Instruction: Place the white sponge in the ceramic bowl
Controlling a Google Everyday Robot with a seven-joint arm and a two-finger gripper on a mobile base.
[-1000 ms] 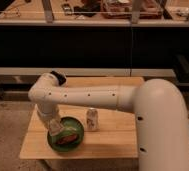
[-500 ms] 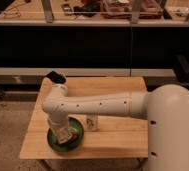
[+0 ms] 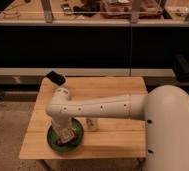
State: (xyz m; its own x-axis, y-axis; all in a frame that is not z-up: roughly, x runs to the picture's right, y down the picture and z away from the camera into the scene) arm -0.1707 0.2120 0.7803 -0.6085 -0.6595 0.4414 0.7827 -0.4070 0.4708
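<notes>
The ceramic bowl (image 3: pixel 53 140), a round glossy green dish, sits at the front left of the wooden table. My gripper (image 3: pixel 65 136) reaches down into the bowl from above, at the end of the white arm (image 3: pixel 98 106). It is opening around the white sponge (image 3: pixel 66 133), a small off-white block that sits low inside the bowl's rim. The arm's wrist hides the back part of the bowl.
A white patterned bottle (image 3: pixel 91 123) stands upright just right of the bowl. A black-topped white object (image 3: pixel 55 78) is at the table's back left. The wooden table (image 3: pixel 113 137) has edges close to the bowl at front and left. A dark counter runs behind.
The gripper with the sponge has moved down into the green bowl, from above its rim. The arm's elbow has swung to the right.
</notes>
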